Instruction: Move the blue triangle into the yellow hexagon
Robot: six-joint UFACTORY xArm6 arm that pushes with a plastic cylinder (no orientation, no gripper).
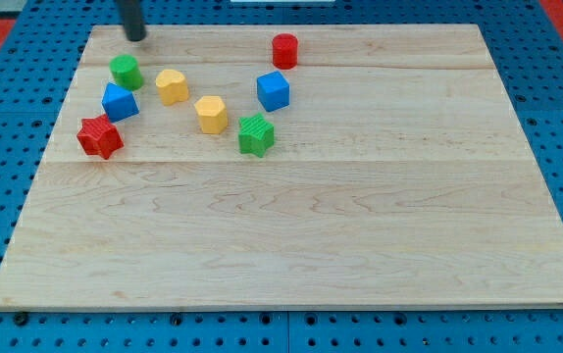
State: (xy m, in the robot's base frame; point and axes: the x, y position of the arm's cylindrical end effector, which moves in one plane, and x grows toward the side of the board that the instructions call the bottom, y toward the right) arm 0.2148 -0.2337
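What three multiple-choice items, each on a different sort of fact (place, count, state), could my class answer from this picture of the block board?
1. Where is my tip?
A. near the view's top left, above the green cylinder
B. at the view's bottom right
C. between the two yellow blocks

2. How many blocks lie on the wooden board?
A. five
B. eight
C. ten

3. Is my tip touching the blue triangle?
A. yes, pressed against it
B. no, the green cylinder lies between them
C. the triangle is hidden

Answers: 1 A, the rod ends by the board's top-left edge. 2 B, two each of red, blue, yellow and green. 3 B, a clear gap shows between tip and blue triangle.
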